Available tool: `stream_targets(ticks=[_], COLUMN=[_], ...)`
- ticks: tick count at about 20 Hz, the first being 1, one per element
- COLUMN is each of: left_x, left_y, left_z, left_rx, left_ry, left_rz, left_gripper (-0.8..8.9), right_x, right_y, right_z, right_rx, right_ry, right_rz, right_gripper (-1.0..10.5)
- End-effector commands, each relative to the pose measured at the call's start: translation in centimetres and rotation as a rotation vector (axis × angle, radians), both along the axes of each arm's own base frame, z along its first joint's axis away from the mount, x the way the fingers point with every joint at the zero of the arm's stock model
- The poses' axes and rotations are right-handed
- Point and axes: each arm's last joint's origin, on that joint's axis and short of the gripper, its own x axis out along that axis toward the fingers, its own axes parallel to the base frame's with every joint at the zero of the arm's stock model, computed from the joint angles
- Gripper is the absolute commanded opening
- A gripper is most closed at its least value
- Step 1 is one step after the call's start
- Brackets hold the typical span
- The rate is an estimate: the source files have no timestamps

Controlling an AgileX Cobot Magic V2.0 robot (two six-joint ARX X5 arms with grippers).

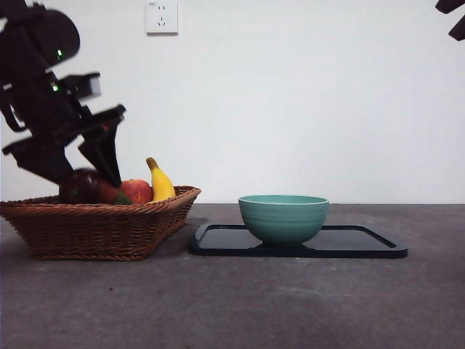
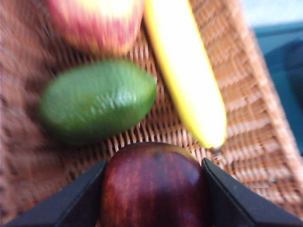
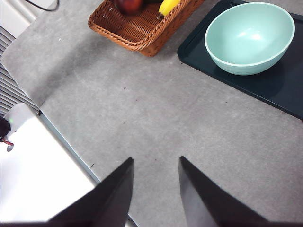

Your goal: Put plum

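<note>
The plum [image 2: 154, 187], glossy dark maroon, sits between my left gripper's [image 2: 154, 163] two jaws, which press on both its sides. In the front view the plum [image 1: 78, 186] is just above the rim of the wicker basket [image 1: 94, 225] at the left, with the left gripper [image 1: 80, 174] reaching down onto it. My right gripper [image 3: 156, 163] is open and empty over the bare grey table, and shows only as a black tip [image 1: 454, 18] at the top right corner.
The basket [image 2: 255, 118] also holds a red-orange apple [image 2: 97, 21], a banana [image 2: 187, 71] and a green oval fruit [image 2: 97, 99]. A teal bowl [image 1: 283, 218] stands on a dark tray [image 1: 363, 247] right of the basket. A wall outlet [image 1: 161, 17] is behind.
</note>
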Motion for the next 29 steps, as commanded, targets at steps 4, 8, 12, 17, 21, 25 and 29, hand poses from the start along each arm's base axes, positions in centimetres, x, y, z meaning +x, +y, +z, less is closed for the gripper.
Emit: stream_targets(ticks=[4, 8, 12, 17, 21, 25, 29], left_x=[0.9, 0.9, 0.6, 0.5, 0.4, 0.2, -0.3], left_y=[-0.5, -0.5, -0.4, -0.6, -0.9, -0.8, -0.7], left_z=[-1.9, -1.9, -2.4, -2.6, -2.6, -2.4, -0.8], left_rx=[-0.002, -0.011, -0.001, 0.003, 0.003, 0.008, -0.003], left_ry=[0.046, 0.061, 0.107, 0.126, 0.131, 0.151, 0.106], left_rz=[0.017, 0.036, 0.035, 0.03, 0.023, 0.023, 0.022], left_gripper=[2.39, 2.49, 2.52, 3.49, 3.66, 4.18, 4.18], right_x=[0.0, 0.0, 0.0, 0.0, 0.0, 0.0, 0.0], right_y=[0.1, 0.1, 0.1, 0.1, 0.1, 0.1, 0.1], right_z=[0.3, 0.3, 0.3, 0.3, 0.3, 0.3, 0.3], right_rx=[0.004, 0.004, 0.004, 0.004, 0.004, 0.008, 0.008], right_ry=[-0.012, -0.013, -0.013, -0.012, -0.011, -0.004, -0.005], right_rz=[0.008, 0.008, 0.008, 0.008, 0.008, 0.003, 0.003], right_gripper=[1.5, 1.5, 1.5, 1.5, 1.5, 1.5, 1.5])
